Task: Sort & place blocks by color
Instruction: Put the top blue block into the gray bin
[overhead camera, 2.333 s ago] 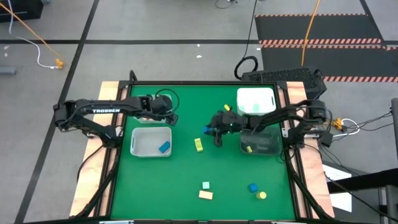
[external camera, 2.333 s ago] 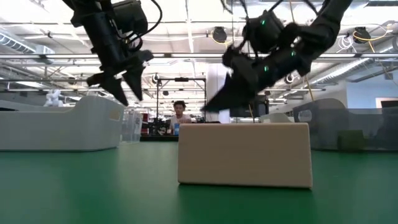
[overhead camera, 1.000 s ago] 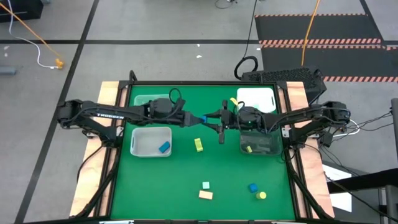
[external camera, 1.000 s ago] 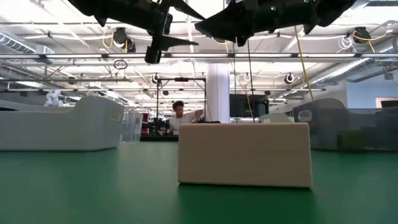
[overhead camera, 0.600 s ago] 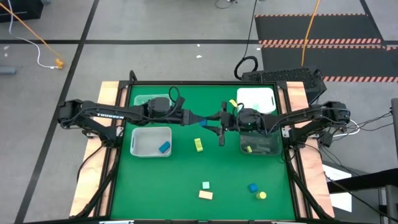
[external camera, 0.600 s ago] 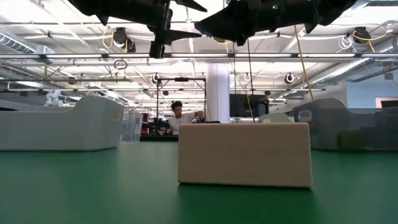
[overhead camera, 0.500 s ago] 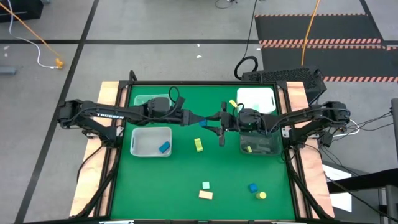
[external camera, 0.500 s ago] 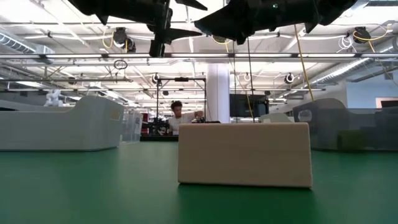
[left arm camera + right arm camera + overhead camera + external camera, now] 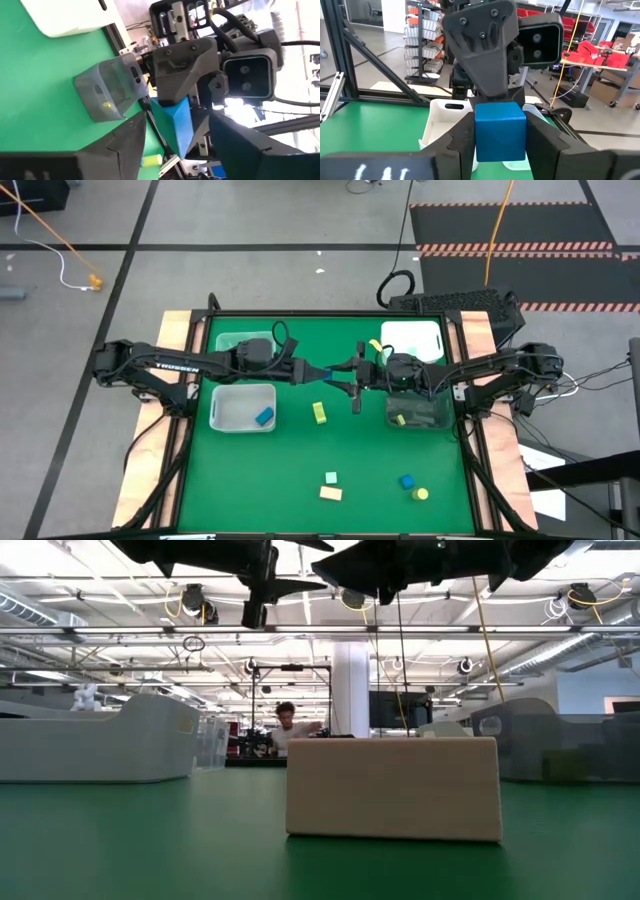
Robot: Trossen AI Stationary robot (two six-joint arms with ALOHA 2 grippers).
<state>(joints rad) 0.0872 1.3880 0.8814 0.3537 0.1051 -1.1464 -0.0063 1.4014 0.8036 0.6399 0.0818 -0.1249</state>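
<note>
Grippers are meeting nose to nose above the middle of the tabletop [image 9: 300, 470]. Right gripper [image 9: 501, 131] is pinching a blue block [image 9: 500, 131] in its jaws, while the left gripper [image 9: 175, 131] is facing it with jaws spread either side of that block, closing in.

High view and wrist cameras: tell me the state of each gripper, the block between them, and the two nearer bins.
Right gripper: shut on the blue block, raised over the table.
Blue block: in the air, gripped by the right gripper.
Left gripper: open, fingers either side of the blue block.
White bin: upright, holding a second blue block.
Grey bin: upright, holding a yellow block.
</note>
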